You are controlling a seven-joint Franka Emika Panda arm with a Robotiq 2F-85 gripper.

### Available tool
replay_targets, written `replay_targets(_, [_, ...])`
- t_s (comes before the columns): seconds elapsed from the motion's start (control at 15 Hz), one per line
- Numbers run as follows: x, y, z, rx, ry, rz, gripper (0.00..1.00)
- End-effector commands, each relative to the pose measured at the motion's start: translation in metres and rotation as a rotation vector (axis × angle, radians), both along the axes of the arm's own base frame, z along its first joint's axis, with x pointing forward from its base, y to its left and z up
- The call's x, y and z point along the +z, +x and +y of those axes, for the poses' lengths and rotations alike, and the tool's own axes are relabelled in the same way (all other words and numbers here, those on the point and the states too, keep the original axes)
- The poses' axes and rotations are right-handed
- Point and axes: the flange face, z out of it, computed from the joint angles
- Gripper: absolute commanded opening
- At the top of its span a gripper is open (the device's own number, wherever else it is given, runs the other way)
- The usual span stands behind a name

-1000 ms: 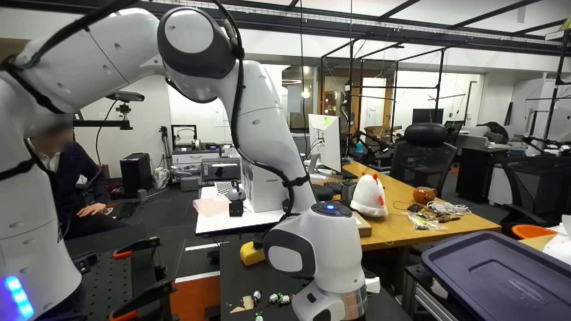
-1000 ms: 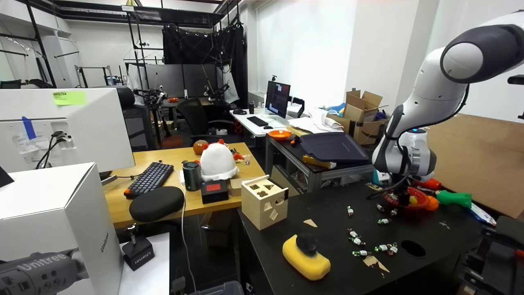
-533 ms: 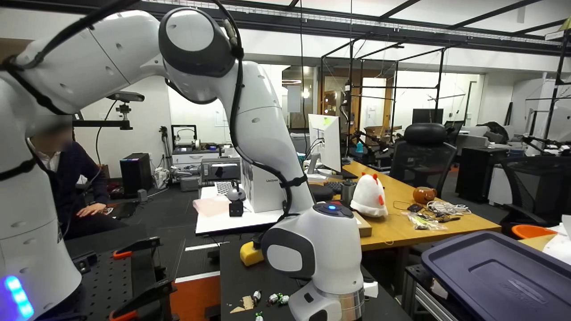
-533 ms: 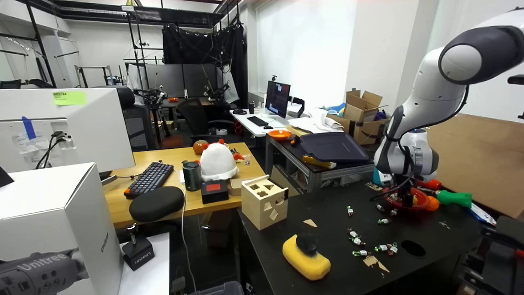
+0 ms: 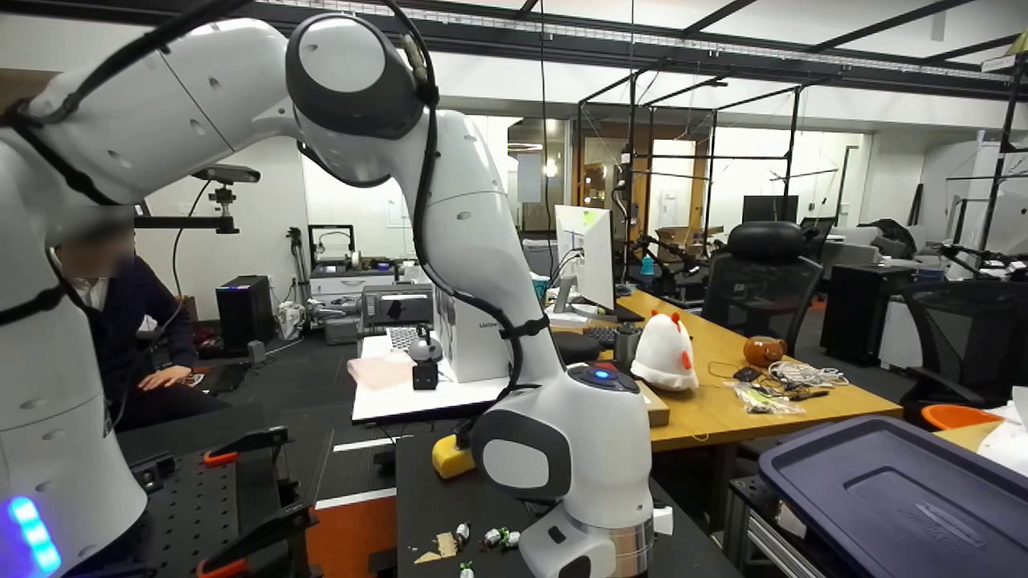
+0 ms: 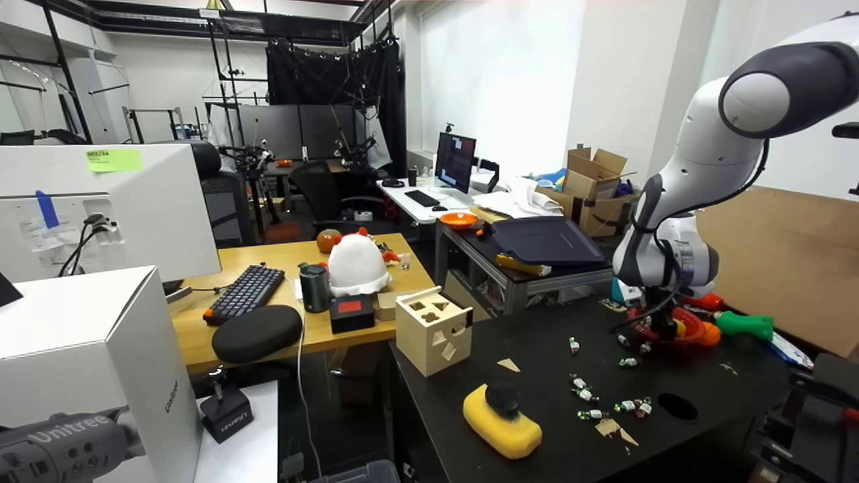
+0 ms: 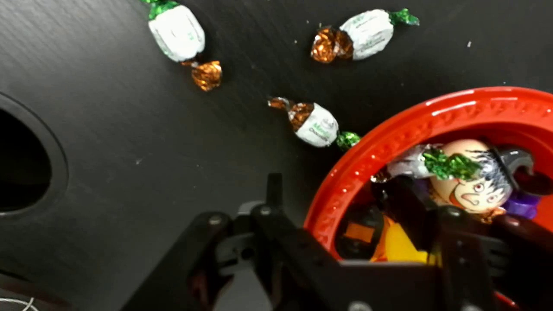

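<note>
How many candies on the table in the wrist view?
3: one candy upper left, another candy to its right, a third candy beside the red bowl. The gripper may hide more.

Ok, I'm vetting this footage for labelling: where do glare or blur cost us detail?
Wrist view: white glare streaks on the rim of the red bowl, jaws dark and soft, print on the candies only partly legible; in an exterior view, the seated person's face is blurred and the blue lights bloom.

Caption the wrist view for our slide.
Open gripper at the edge of a red bowl, three wrapped candies on the black table beside it.
</note>
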Motion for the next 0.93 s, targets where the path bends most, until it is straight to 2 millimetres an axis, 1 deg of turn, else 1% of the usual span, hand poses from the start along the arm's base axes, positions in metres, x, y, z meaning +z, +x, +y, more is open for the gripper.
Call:
replay_targets(0.0, [0.006, 0.002, 0.003, -0.02, -0.016, 0.007, 0.35])
replay_targets(0.2, [0.008, 0.004, 0.005, -0.02, -0.029, 0.0, 0.14])
replay_targets(0.33, [0.011, 0.005, 0.006, -0.014, -0.041, -0.012, 0.02])
replay_targets(0.4, [0.014, 0.007, 0.006, -0.011, -0.05, -0.02, 0.05])
replay_targets(0.6, [0.019, 0.012, 0.006, 0.006, -0.052, -0.044, 0.05])
replay_targets(0.73, [0.024, 0.016, 0.006, 0.023, -0.044, -0.075, 0.03])
replay_targets(0.8, [0.027, 0.02, 0.006, 0.029, -0.042, -0.092, 0.04])
replay_targets(0.87, [0.03, 0.023, 0.006, 0.036, -0.04, -0.109, 0.02])
